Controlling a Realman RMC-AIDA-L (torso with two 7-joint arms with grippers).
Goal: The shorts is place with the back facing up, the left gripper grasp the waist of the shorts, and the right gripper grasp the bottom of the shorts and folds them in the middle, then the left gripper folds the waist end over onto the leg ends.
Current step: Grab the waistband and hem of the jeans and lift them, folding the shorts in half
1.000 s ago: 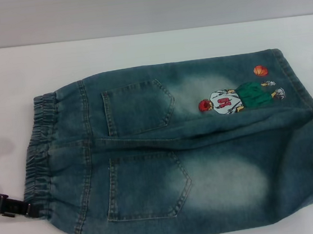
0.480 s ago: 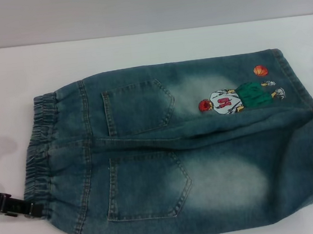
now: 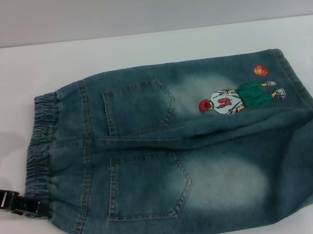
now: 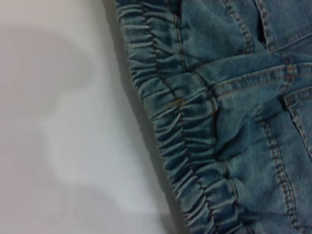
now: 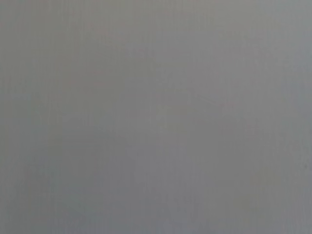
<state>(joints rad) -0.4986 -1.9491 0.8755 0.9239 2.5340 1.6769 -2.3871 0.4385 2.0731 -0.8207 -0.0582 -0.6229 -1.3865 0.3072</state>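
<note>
The shorts [image 3: 188, 147] lie flat across the white table [image 3: 137, 48], back pockets up, waist end [image 3: 41, 147] toward the left; left gripper [image 3: 34, 209] touches its near corner, fingers' state I cannot tell; right gripper is out of sight

Lab-like test bench — plain white table [image 3: 137, 48], bare grey wall [image 3: 144, 5]

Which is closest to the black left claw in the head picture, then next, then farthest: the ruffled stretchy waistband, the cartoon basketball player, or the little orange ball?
From the left gripper at the shorts' near-left corner:
1. Ruffled elastic waistband, left end, right beside the gripper.
2. Cartoon basketball player print, far leg, toward the right.
3. Small orange ball print, farthest, by the far-right hem.
</note>
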